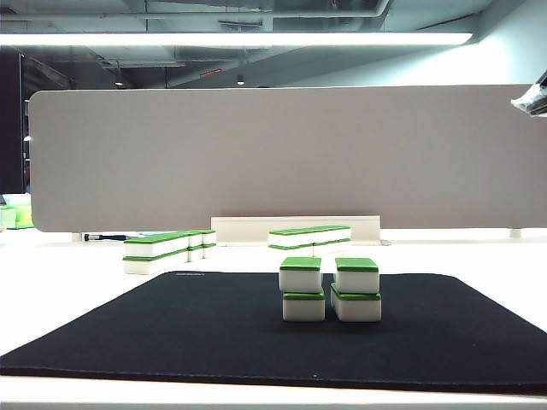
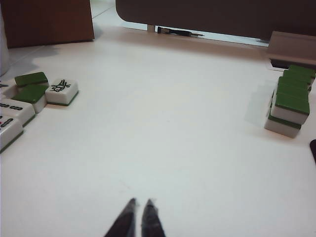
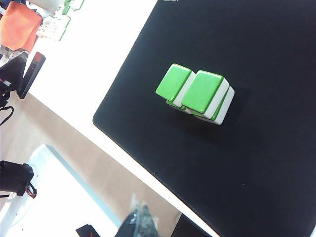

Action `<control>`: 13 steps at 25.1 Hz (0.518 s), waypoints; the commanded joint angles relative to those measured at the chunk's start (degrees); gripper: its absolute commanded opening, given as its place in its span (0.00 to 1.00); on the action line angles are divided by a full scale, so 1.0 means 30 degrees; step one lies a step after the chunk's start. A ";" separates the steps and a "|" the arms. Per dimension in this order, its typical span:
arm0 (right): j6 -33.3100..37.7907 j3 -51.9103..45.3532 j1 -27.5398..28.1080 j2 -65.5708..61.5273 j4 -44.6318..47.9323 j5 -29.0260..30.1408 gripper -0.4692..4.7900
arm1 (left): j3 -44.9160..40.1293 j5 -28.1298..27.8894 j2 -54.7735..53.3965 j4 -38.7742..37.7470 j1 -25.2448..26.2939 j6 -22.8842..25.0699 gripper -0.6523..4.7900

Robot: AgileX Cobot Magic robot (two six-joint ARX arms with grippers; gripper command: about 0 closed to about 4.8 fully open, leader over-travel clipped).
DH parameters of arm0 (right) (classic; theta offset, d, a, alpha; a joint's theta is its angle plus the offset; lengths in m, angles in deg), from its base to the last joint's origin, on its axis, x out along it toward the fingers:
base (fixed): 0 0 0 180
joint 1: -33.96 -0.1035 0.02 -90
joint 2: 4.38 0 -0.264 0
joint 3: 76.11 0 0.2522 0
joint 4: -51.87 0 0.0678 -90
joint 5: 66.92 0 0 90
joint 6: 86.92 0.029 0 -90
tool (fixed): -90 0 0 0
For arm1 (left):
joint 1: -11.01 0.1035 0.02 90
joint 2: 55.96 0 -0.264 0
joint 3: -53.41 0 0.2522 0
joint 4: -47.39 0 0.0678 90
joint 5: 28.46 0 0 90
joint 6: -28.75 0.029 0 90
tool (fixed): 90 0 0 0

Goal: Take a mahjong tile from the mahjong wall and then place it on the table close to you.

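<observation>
Both grippers, left [image 2: 139,201] pinched, right [image 3: 139,210] blurred, partly cropped

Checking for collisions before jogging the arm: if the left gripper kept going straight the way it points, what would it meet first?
Probably nothing soon: the shut left gripper points across bare table, between the loose tiles and the tile row; the far partition board looks first, depth uncertain.
</observation>
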 commanded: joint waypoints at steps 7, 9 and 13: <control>-0.0080 0.0058 -0.0015 0.0029 0.0182 0.0066 0.09 | 0.0015 0.0386 -0.0015 -0.0189 -0.0022 0.0736 0.16; -0.0080 0.0058 -0.0015 0.0015 0.0182 0.0073 0.09 | 0.0015 0.0386 -0.0015 -0.0182 -0.0022 0.0736 0.16; -0.0080 0.0058 -0.0015 0.0029 0.0182 0.0066 0.09 | 0.0015 0.0386 -0.0015 -0.0175 -0.0022 0.0736 0.16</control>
